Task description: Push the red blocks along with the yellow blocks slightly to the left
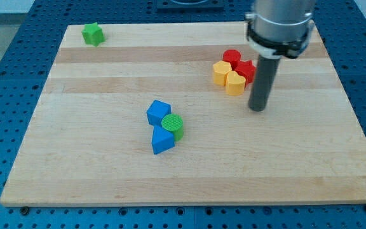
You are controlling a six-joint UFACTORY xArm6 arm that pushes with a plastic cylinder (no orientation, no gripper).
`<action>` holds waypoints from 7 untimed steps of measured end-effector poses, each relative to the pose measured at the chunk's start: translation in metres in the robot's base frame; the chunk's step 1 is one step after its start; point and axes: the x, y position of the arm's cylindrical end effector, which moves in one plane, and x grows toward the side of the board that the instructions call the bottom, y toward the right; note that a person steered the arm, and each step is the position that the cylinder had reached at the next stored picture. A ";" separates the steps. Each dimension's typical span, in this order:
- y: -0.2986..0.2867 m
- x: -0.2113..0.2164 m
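Two red blocks sit at the view's upper right: a red cylinder [232, 56] and a red block [244, 70] just below and right of it. Two yellow blocks touch them: one [220, 72] on the left and a yellow heart-shaped block [234, 83] at the lower side. The four form one tight cluster. My tip [257, 109] rests on the board just right of and below the cluster, close to the yellow heart-shaped block and the red block, with a small gap.
A blue block [158, 112], a green cylinder [173, 125] and a blue triangular block [162, 141] cluster near the board's middle. A green star-like block [93, 34] lies at the top left corner. The wooden board [75, 159] lies on a blue perforated table.
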 end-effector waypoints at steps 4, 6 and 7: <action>-0.038 -0.066; -0.062 -0.080; -0.061 -0.086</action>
